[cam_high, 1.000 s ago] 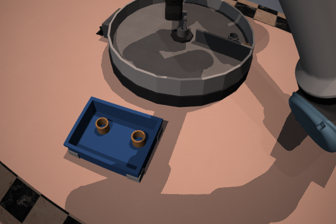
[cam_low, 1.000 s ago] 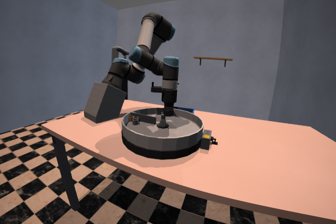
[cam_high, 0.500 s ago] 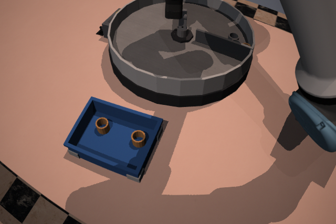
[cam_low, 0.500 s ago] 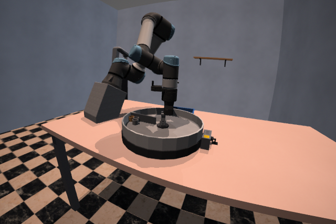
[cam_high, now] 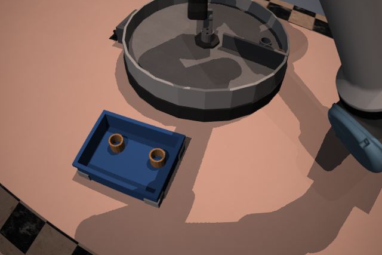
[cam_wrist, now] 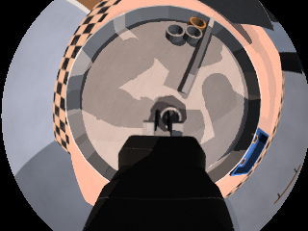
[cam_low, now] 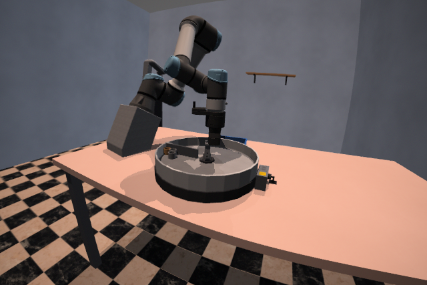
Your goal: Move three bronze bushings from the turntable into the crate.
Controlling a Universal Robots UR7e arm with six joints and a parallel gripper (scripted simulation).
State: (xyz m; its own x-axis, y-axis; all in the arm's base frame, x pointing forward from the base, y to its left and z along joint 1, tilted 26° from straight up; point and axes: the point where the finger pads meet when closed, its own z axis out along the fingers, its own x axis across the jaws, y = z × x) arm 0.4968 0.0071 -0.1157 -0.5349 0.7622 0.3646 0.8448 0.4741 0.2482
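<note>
two bronze bushings [cam_high: 116, 143] in crate [cam_high: 95, 136]

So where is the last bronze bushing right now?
The bronze bushing sits on the turntable at its rim, beside two grey bushings by the divider bar, top of the wrist view.

In the top view we see only a sliver of a bronze bushing [cam_high: 280, 50] behind the turntable's divider [cam_high: 251, 51]; the gripper [cam_high: 207, 27] fingertips are perhaps too dark to separate.

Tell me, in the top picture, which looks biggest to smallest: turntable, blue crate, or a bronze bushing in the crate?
1. Turntable
2. Blue crate
3. Bronze bushings and, which look alike in size
</note>
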